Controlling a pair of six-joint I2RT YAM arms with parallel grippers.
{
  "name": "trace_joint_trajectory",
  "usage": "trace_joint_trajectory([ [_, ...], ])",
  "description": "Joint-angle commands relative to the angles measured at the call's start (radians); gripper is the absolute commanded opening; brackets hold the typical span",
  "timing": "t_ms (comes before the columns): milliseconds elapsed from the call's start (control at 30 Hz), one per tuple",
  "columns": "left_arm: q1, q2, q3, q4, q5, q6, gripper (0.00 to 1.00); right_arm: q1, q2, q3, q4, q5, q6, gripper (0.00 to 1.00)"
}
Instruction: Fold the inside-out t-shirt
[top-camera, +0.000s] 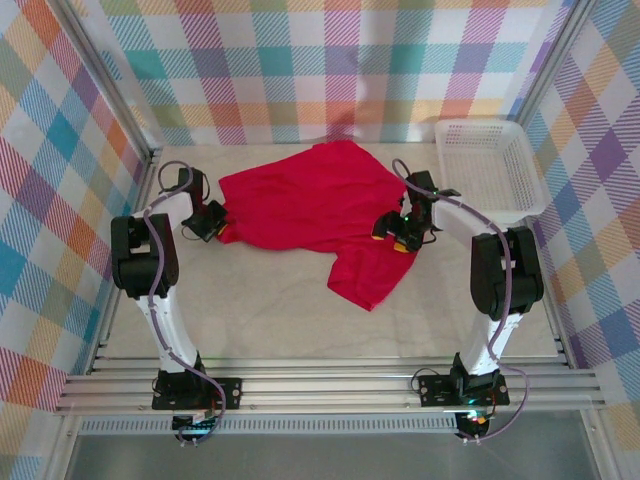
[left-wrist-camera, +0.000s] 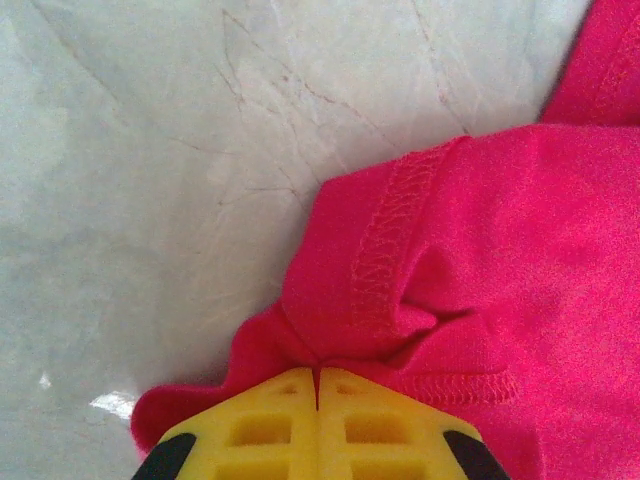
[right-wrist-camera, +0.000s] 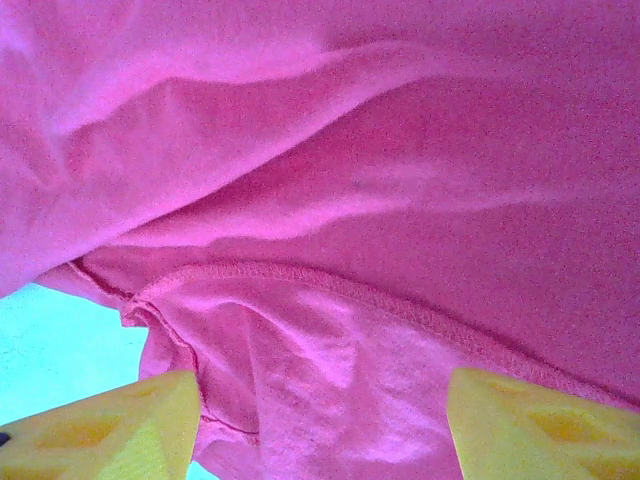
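The inside-out t-shirt (top-camera: 315, 205), bright red, lies crumpled across the middle of the table, with a flap (top-camera: 368, 275) hanging toward the near side. My left gripper (top-camera: 213, 226) sits at the shirt's left edge. In the left wrist view its yellow fingertips (left-wrist-camera: 318, 390) are pressed together, pinching a stitched hem (left-wrist-camera: 385, 250) of the t-shirt (left-wrist-camera: 520, 260). My right gripper (top-camera: 393, 232) is at the shirt's right side. Its yellow fingers (right-wrist-camera: 120, 425) stand wide apart over a seamed fold of the t-shirt (right-wrist-camera: 340, 200), with cloth lying between them.
A white mesh basket (top-camera: 490, 165) stands at the back right of the table (top-camera: 250, 310). Checked cloth walls close in the back and both sides. Bare marble-patterned tabletop (left-wrist-camera: 150, 150) lies left of the shirt and along the near side.
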Motion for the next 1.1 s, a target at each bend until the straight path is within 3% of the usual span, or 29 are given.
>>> trace_joint_trajectory([
  [0, 0.006, -0.07, 0.0, -0.032, -0.032, 0.01, 0.0, 0.016, -0.019, -0.003, -0.048, -0.005, -0.028, 0.66],
  [167, -0.008, -0.195, 0.04, -0.158, -0.127, 0.071, 0.0, 0.056, -0.092, -0.063, -0.112, 0.051, -0.04, 0.66],
  [433, -0.059, -0.384, -0.03, -0.265, -0.332, 0.134, 0.0, 0.269, -0.265, -0.285, -0.105, 0.17, 0.071, 0.65],
  [767, -0.069, -0.4, -0.139, -0.252, -0.332, 0.141, 0.0, 0.378, -0.249, -0.378, 0.038, 0.152, 0.201, 0.62],
  [967, -0.069, -0.399, -0.132, -0.257, -0.318, 0.144, 0.0, 0.381, -0.177, -0.373, 0.095, 0.151, 0.23, 0.48],
  [1067, -0.069, -0.405, -0.119, -0.27, -0.32, 0.146, 0.0, 0.381, -0.163, -0.356, 0.095, 0.149, 0.222, 0.36],
])
